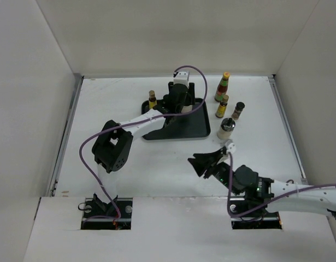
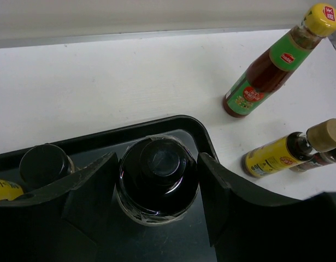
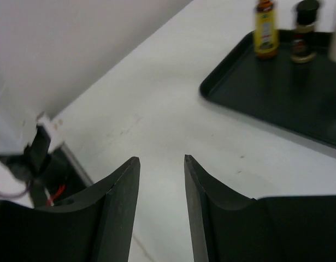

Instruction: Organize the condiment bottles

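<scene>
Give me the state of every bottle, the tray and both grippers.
left gripper: shut on gripped jar.
gripped jar: upright in tray.
second tray jar: upright, free.
tray amber bottle: upright, tray's far-left corner.
red bottle: upright on table, outside tray.
table amber bottle: upright, outside tray.
table jar: upright, outside tray.
shaker: upright, outside tray, lid on.
right gripper: open, empty.
tray: flat on table.

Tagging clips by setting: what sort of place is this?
Probably a robot lab cell, not a kitchen: bare white walls box in the table, two arms sit at its near edge, condiment bottles stand beside a black tray.
</scene>
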